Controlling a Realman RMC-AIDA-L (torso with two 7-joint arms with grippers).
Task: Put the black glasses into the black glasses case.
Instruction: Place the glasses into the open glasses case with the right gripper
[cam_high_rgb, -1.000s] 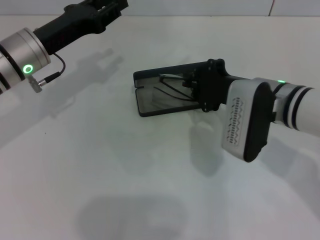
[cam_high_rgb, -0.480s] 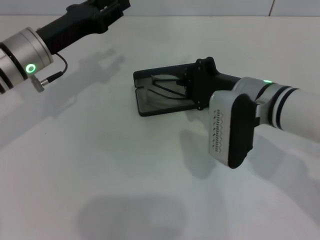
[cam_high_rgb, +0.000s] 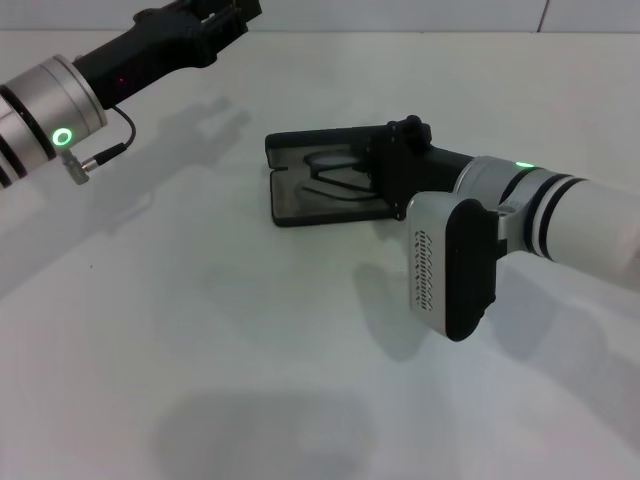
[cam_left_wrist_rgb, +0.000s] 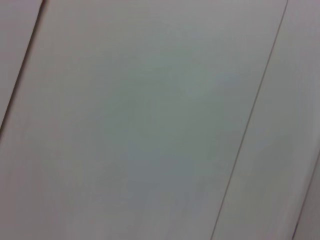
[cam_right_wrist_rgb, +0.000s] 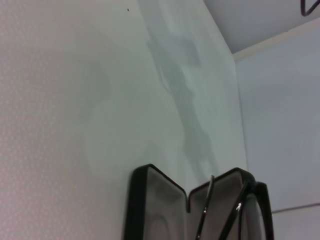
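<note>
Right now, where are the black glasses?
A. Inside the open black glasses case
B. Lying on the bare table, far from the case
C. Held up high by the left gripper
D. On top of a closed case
A: in the head view the black glasses lie inside the open black glasses case, with the right gripper at the case's end.

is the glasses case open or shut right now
Open: the black glasses case lies with its lid folded back, grey lining showing, and the black glasses inside it.

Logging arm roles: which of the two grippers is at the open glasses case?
The right gripper, at the black glasses case holding the black glasses; the left gripper hangs far away.
</note>
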